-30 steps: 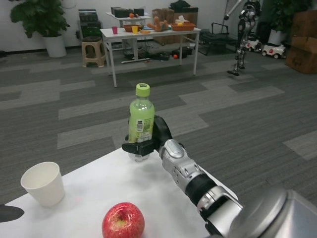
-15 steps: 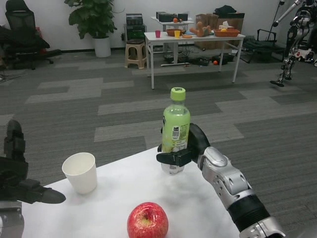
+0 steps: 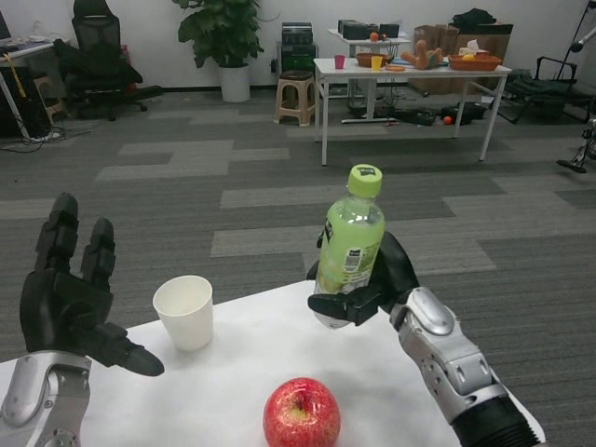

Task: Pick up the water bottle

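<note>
A clear water bottle with a green label and a lime cap tilts slightly to the right, its base just above the white table. My right hand grips it around the lower half from behind and the right. My left hand is raised over the table's left edge with its fingers spread and nothing in it.
A white paper cup stands on the table left of the bottle. A red apple lies near the front edge. Beyond the table is grey carpet, with a white table, a stool and a potted plant far back.
The camera has turned left, shifting the whole scene rightward. The bottle now tilts and is lifted slightly off the table in my right hand. My left hand has risen into view, fingers spread.
</note>
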Tool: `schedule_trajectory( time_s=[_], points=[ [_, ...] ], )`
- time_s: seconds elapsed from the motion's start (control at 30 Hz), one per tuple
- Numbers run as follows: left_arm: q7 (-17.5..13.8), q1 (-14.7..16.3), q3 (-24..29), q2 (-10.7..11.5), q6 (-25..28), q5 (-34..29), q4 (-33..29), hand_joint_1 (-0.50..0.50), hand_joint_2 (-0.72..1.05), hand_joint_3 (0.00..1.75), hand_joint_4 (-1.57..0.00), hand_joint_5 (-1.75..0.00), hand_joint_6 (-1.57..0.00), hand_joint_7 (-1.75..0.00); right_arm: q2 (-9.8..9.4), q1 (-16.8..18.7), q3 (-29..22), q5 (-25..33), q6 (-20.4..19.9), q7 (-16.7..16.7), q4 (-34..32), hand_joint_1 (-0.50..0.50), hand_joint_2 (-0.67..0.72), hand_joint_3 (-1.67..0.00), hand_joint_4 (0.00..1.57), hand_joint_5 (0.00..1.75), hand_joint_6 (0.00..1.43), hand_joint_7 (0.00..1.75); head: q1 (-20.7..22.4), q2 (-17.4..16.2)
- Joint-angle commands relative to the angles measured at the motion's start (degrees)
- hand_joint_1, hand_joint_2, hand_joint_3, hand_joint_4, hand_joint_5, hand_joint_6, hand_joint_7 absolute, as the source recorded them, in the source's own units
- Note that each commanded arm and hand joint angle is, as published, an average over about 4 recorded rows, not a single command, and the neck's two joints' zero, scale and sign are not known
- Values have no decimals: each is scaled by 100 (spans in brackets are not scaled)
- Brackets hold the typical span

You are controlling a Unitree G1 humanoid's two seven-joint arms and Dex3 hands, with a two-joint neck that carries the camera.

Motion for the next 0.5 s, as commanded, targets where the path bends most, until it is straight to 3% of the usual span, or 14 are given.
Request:
schedule_trajectory(
  time_s=[0.03,0.5],
  points=[
    [-138,-48,24,26,194,27,-2,-50,-72,9,0,0,0,0,28,-2,113,60,-273,-14,11,38,22,-115,83,136,63,161,26,-11],
    [-511,-59,130,143,581,150,-23,-50,-64,9,0,0,0,0,63,36,258,56,-308,-5,-69,38,22,-119,83,136,63,161,16,-48]
  ],
)
